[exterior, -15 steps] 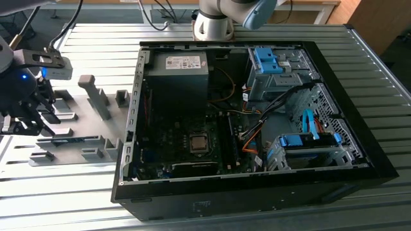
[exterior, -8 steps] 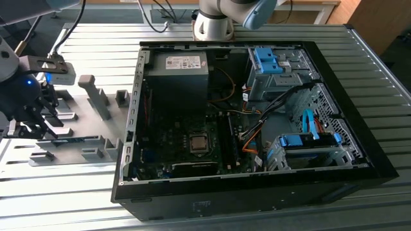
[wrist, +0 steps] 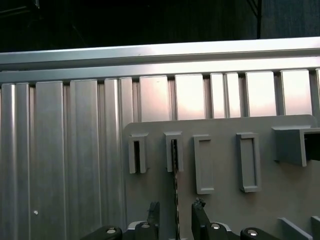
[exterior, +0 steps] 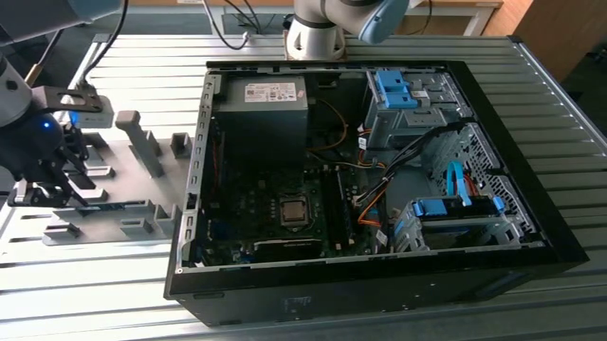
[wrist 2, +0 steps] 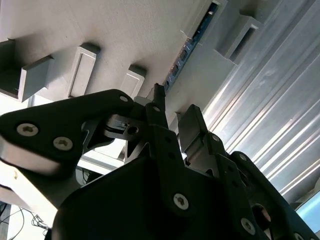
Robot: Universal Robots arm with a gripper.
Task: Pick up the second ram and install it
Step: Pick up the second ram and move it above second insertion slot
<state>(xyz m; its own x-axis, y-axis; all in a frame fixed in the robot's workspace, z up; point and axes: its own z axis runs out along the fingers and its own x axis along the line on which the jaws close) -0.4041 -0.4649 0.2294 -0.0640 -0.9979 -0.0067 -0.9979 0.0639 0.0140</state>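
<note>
Exterior view: we see the gripper (exterior: pixel 50 190) down over a grey fixture plate (exterior: pixel 119 160), with the second ram (exterior: pixel 104 207) lying on edge in a long holder directly under it. A tall grey block (exterior: pixel 142 141) stands just beyond the gripper, and the open PC case (exterior: pixel 379 302) lies well off to its side on the ribbed metal table (exterior: pixel 399 50), with the power supply (exterior: pixel 261 106) and blue drive caddy (exterior: pixel 446 208) inside. In the first wrist view the ram shows as a thin edge-on line (wrist: pixel 175 182) running away from the gripper into a small slotted block (wrist: pixel 179 150). The fingers (wrist: pixel 154 212) stand open on either side of it, with a gap on each side, gripping nothing. Further slotted blocks (wrist: pixel 248 161) sit beside that line, none of them between the fingers and the stick. In the second wrist view the blue-green edge of the ram (wrist 2: pixel 192 40) stretches ahead of the parted fingertips (wrist 2: pixel 192 117), and two grey blocks (wrist 2: pixel 82 67) sit off to one side on the plate.
</note>
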